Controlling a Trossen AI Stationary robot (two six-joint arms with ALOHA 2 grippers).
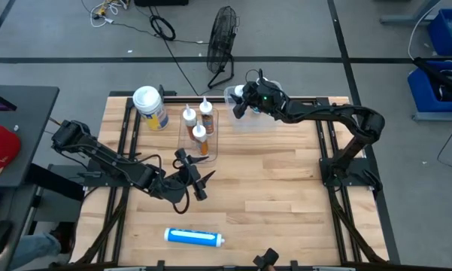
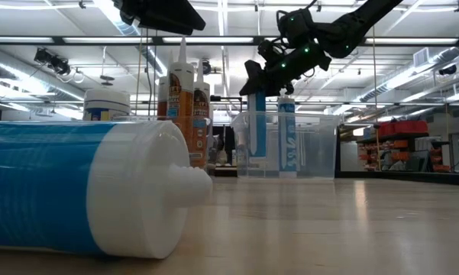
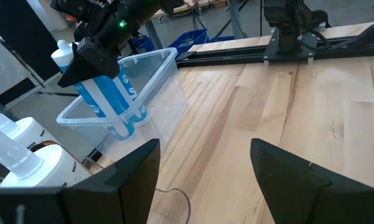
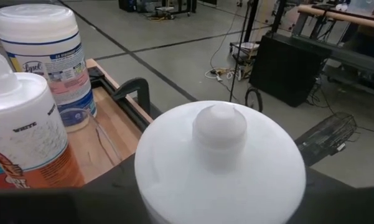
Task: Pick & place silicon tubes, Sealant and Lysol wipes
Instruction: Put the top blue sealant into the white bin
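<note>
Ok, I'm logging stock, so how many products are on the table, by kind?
Slim blue tubes with white caps: 3 (one lying flat, two upright in the clear plastic bin)
Orange nozzle-tipped sealant tubes: 3
Round white-lidded Lysol wipes canister: 1
Total: 7

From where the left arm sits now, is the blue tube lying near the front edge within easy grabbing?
Probably yes. The left gripper hangs open and empty over mid-table, and the blue tube lies on its side on bare wood with nothing around it. The right gripper is busy at the clear bin, far off.
</note>
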